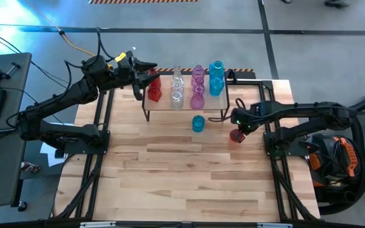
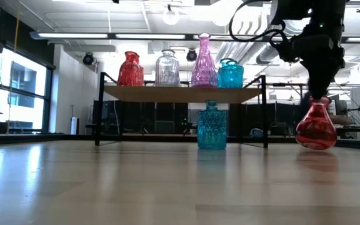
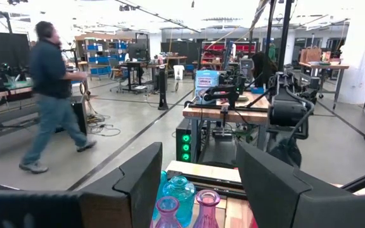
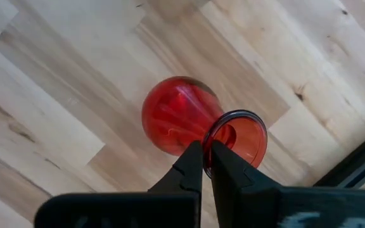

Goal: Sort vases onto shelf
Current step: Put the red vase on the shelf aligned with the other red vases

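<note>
Right tool (image 4: 208,155), with its dark fingers pressed together on the rim of a bulbous red translucent vase (image 4: 179,114), is seen at the right side of the plank-topped light wooden desk (image 1: 189,177), just off the right end of the shelf. In the low view that red vase (image 2: 316,128) hangs tilted, its round base just above the desk or barely touching it; which cannot be told. The left tool (image 1: 146,71) is held with its fingers spread at the left end of the low wood-topped shelf on thin black legs (image 1: 163,104), close to the red vases standing there.

The desk is made of pale joined planks with darker streaks and sits in a black metal frame. Beyond it a large workshop hall is shown, with a grey floor, bright ceiling lights, windows, workbenches and racks; a person in a dark top and jeans (image 3: 51,95) is blurred in mid-stride in the left wrist view.

On the shelf the vases are grouped by colour: red vases (image 1: 153,88), clear glass-like vases (image 1: 177,88), pink-purple vases (image 1: 198,85) and teal blue vases (image 1: 217,77). One teal blue cylindrical vase with a diamond-patterned wall (image 2: 212,127) stands upright on the desk just in front of the shelf.
</note>
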You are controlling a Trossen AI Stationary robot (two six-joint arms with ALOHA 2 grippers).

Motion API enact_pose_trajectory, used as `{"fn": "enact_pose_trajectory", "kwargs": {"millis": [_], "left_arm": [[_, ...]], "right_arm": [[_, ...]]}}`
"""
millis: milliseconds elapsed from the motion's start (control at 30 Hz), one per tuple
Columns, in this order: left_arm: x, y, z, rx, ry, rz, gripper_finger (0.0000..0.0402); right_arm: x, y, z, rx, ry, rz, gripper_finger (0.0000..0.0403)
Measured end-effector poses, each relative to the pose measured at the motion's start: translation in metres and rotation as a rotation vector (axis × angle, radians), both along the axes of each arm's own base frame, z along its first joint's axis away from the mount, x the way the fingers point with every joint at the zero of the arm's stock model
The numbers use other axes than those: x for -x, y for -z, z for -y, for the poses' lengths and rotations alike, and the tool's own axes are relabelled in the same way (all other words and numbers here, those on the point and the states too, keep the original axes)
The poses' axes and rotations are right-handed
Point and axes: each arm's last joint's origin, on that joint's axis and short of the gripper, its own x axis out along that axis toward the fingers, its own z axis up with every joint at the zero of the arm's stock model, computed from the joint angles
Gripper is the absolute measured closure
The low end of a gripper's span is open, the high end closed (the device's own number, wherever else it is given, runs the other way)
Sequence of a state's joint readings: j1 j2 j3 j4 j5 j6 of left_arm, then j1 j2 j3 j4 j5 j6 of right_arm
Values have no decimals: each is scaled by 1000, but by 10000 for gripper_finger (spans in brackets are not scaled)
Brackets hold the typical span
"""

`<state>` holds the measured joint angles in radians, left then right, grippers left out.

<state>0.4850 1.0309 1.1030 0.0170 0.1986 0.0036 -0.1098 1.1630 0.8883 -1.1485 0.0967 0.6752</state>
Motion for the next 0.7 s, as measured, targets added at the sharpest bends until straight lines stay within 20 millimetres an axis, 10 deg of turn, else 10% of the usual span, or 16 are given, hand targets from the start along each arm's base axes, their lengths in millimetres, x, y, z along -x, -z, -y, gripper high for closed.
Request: {"fn": "enact_pose_trajectory", "kwargs": {"millis": [700], "left_arm": [[0,0,0,0,0,0,207]], "right_arm": [[-57,8,-16,27,-115,-149,403]]}}
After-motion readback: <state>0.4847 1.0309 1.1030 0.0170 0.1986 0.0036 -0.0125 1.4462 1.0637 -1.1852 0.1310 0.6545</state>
